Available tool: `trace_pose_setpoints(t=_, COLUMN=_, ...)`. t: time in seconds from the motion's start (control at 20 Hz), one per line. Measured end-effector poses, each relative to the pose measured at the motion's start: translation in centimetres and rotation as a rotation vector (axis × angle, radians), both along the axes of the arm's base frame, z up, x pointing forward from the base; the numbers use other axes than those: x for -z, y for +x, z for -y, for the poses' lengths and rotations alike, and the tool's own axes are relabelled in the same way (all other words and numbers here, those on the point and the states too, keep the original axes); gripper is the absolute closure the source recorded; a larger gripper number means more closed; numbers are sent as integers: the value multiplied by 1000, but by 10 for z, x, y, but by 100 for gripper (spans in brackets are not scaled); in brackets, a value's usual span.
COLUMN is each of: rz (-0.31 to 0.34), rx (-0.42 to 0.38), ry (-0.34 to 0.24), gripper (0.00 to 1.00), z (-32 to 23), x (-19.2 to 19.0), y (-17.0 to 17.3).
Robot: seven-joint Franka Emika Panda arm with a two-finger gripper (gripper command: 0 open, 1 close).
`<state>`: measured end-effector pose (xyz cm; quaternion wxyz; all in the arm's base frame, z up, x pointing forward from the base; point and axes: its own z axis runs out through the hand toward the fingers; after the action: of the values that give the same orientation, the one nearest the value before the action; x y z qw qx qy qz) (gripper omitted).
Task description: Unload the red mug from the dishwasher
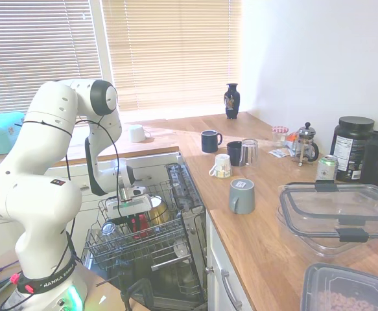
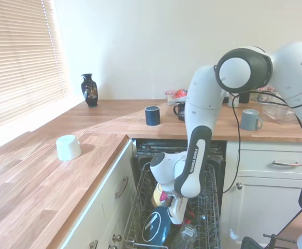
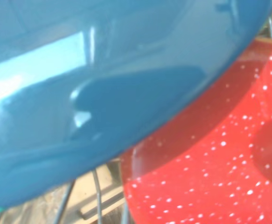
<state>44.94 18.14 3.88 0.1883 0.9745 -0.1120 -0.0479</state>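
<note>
Gripper (image 1: 139,222) down in the dishwasher (image 1: 187,194) rack, right at the red mug (image 1: 140,225).
I can't tell how its fingers stand; I judge I'm low for a rim grasp, the mug crowded by a blue bowl (image 2: 156,225) and gold cup (image 1: 157,214).

Tight quarters in the rack

The red mug (image 1: 140,225) sits hemmed in the dishwasher (image 1: 176,259) rack: gold cup (image 2: 159,195) just beside it, blue bowl (image 2: 156,225) pressing close, a glass (image 1: 109,228) nearby. The space above is open.
</note>
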Motion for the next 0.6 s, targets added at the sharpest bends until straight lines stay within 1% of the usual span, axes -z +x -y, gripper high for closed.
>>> trace_pose_setpoints(t=0.2, rz=6, rx=26, ry=12, gripper=100, z=0, x=-6, y=1)
trace_pose_setpoints(t=0.3, rz=18, rx=28, ry=20, gripper=100, z=-2, x=-17, y=0)
trace_pose_setpoints(t=0.45, rz=53, rx=34, ry=49, gripper=100, z=-11, x=-49, y=-2)
trace_pose_setpoints(t=0.55, rz=87, rx=44, ry=77, gripper=100, z=-18, x=-81, y=-2)
trace_pose_setpoints(t=0.6, rz=116, rx=45, ry=93, gripper=100, z=-21, x=-100, y=1)
